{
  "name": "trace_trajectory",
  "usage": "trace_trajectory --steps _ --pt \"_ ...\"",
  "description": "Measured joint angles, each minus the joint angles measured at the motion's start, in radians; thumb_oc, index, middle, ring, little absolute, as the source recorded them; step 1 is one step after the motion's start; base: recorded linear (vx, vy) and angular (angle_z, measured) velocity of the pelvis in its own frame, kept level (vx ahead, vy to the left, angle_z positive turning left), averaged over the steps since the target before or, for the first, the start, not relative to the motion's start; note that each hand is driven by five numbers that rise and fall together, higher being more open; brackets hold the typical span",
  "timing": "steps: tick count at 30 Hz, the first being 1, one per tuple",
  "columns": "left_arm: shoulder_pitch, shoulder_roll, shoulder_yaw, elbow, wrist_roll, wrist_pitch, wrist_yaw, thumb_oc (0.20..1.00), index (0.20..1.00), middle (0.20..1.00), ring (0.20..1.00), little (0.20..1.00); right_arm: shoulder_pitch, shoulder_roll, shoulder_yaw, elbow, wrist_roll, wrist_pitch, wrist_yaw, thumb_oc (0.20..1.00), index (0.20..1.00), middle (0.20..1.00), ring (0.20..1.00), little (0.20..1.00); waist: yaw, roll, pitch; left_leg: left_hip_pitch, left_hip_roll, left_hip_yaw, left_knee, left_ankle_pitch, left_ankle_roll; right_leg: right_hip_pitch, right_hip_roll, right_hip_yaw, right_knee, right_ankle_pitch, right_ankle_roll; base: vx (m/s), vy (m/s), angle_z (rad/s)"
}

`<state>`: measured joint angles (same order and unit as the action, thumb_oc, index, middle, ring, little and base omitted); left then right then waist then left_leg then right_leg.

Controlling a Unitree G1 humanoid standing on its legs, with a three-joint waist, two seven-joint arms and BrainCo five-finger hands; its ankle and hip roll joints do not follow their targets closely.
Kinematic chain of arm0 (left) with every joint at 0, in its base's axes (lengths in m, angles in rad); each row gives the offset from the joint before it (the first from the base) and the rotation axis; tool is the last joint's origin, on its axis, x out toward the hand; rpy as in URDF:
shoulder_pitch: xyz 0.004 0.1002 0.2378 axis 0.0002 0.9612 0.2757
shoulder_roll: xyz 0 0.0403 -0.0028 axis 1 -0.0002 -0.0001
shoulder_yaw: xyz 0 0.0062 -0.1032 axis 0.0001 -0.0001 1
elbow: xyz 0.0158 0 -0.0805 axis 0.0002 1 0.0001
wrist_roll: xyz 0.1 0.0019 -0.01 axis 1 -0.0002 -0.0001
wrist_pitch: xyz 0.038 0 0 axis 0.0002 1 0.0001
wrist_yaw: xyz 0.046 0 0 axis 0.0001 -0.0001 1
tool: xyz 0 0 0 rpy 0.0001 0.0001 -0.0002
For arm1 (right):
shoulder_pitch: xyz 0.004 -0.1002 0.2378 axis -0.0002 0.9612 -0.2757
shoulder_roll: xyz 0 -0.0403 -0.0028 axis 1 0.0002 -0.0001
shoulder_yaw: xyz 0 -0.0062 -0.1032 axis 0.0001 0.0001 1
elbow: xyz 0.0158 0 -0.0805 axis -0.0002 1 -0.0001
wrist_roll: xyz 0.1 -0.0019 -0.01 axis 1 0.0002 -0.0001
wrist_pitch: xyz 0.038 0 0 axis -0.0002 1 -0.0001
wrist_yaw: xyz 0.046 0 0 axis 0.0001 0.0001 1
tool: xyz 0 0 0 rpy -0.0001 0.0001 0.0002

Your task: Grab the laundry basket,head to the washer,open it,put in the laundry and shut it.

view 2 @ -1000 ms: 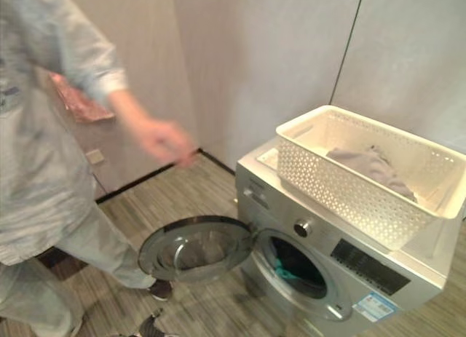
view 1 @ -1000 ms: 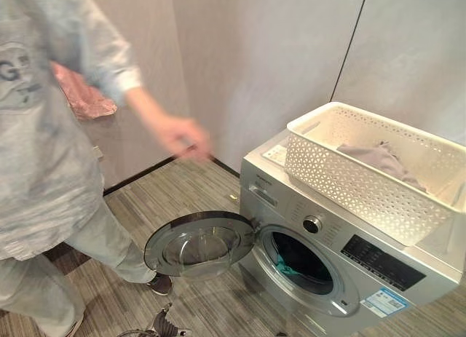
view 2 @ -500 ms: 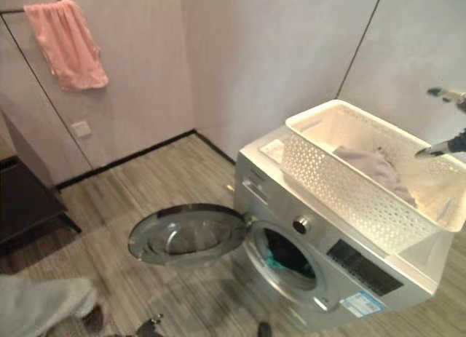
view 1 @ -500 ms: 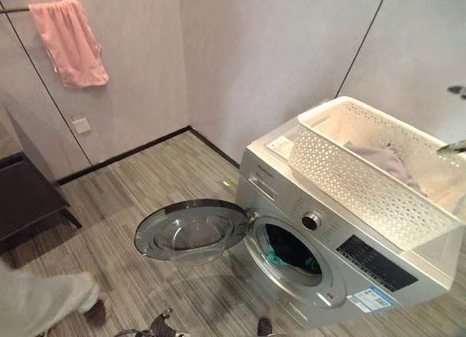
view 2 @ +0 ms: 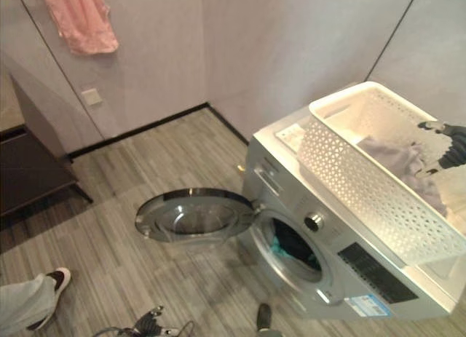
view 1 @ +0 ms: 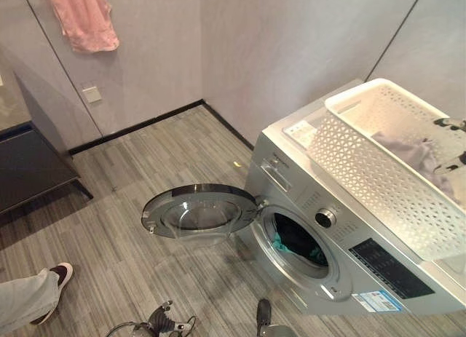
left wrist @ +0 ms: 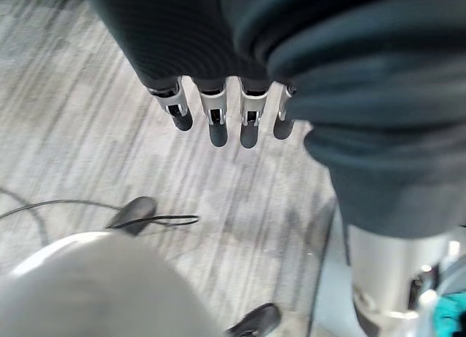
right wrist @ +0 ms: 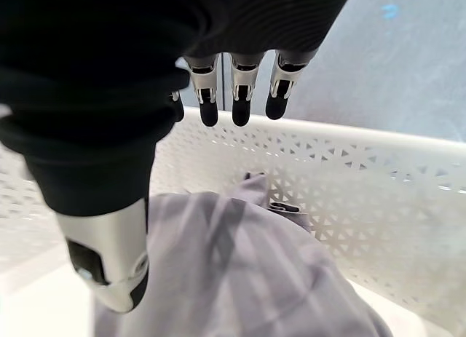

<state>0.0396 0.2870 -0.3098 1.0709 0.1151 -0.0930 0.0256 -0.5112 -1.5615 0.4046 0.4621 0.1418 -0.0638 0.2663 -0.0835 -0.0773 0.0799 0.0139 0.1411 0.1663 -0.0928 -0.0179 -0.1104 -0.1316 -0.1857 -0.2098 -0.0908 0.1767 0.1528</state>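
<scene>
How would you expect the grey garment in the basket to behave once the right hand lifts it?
The grey garment lies crumpled, so probably floppy and draping. It looks thin, likely light. The right hand hovers open above it in the white basket.

Washer point(view 1: 306, 206) stands on floor point(view 1: 145, 169) — basket point(view 1: 378, 177) rests atop.

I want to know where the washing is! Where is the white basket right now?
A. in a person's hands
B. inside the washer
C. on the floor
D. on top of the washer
D: the white basket sits on top of the washer, whose round door hangs open, and grey clothes lie in the basket under the right hand.
</scene>
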Motion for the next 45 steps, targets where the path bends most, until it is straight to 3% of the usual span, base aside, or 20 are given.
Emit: trace_trajectory --steps 6,12,14,24,25,26,35,43,45 --pt "0.003 0.001 0.012 -0.016 -0.036 -0.001 0.000 1.000 1.000 1.000 1.000 1.000 -0.058 0.004 0.089 0.065 -0.039 -0.001 -0.001 1.000 1.000 1.000 1.000 1.000 0.019 0.030 0.021 -0.043 0.025 -0.018 0.000 0.012 -0.013 -0.027 0.024 -0.026 0.003 -0.001 -0.015 -0.01 -0.086 0.10" --pt "-0.027 0.004 0.010 -0.079 -0.077 -0.015 0.001 1.000 1.000 1.000 1.000 1.000 -0.101 0.129 0.150 0.095 -0.042 0.001 -0.006 1.000 1.000 1.000 1.000 1.000 0.019 0.042 0.068 -0.108 0.051 -0.023 0.016 0.026 -0.022 -0.083 0.052 -0.028 0.003 -0.001 -0.030 -0.04 -0.100 -0.01" --pt "-0.042 0.001 0.008 -0.079 -0.078 -0.017 0.001 1.000 1.000 1.000 1.000 1.000 -0.146 0.131 0.148 0.098 -0.042 0.001 -0.021 1.000 1.000 1.000 1.000 1.000 0.015 0.050 0.090 -0.122 0.056 -0.028 0.017 0.032 -0.024 -0.093 0.057 -0.033 0.003 0.008 -0.041 -0.02 -0.059 0.03" --pt "-0.068 0.013 -0.030 -0.087 -0.109 -0.030 0.001 1.000 1.000 1.000 1.000 1.000 -0.142 0.131 0.179 0.076 -0.108 0.021 0.022 1.000 1.000 1.000 1.000 1.000 0.021 0.020 0.117 -0.167 0.095 -0.063 0.018 0.051 -0.033 -0.118 0.087 -0.063 0.003 -0.001 -0.054 -0.01 -0.071 0.06" --pt "-0.072 0.014 -0.030 -0.089 -0.110 -0.030 0.002 1.000 1.000 1.000 1.000 1.000 -0.138 0.138 0.178 0.090 -0.118 0.024 0.026 0.269 0.269 0.269 0.269 0.269 0.019 0.021 0.117 -0.172 0.095 -0.070 0.019 0.053 -0.034 -0.118 0.087 -0.070 0.003 -0.001 -0.054 0.00 -0.041 0.16" --pt "-0.076 0.016 -0.030 -0.089 -0.110 -0.030 0.002 1.000 1.000 1.000 1.000 1.000 -0.137 0.141 0.176 0.107 -0.118 0.026 0.030 0.200 0.200 0.200 0.200 0.200 0.020 0.018 0.116 -0.174 0.096 -0.073 0.018 0.055 -0.035 -0.118 0.087 -0.074 0.003 -0.001 -0.054 -0.01 -0.030 0.12" --pt "-0.078 0.022 -0.032 -0.080 -0.109 -0.031 0.015 1.000 1.000 1.000 1.000 1.000 -0.122 0.199 0.072 0.137 -0.117 0.038 0.037 0.200 0.200 0.200 0.200 0.200 0.022 0.005 0.106 -0.160 0.094 -0.063 0.015 0.056 -0.036 -0.114 0.086 -0.063 0.003 0.003 -0.060 0.00 0.001 -0.03" --pt "-0.080 0.021 -0.015 -0.115 -0.107 -0.029 0.024 1.000 1.000 1.000 1.000 1.000 -0.001 0.219 -0.053 0.024 0.035 0.019 -0.025 0.200 0.200 0.200 0.200 0.200 0.012 0.039 0.070 -0.116 0.098 -0.044 0.002 0.053 -0.035 -0.088 0.098 -0.043 0.003 0.006 -0.063 0.03 0.000 -0.07" --pt "-0.078 0.021 -0.010 -0.115 -0.107 -0.029 0.024 1.000 1.000 1.000 1.000 1.000 0.055 0.215 -0.156 0.000 0.096 0.011 -0.037 0.200 0.200 0.200 0.200 0.200 0.013 0.048 0.065 -0.102 0.099 -0.044 0.002 0.052 -0.034 -0.072 0.100 -0.044 0.003 0.001 -0.059 0.07 -0.011 0.02"
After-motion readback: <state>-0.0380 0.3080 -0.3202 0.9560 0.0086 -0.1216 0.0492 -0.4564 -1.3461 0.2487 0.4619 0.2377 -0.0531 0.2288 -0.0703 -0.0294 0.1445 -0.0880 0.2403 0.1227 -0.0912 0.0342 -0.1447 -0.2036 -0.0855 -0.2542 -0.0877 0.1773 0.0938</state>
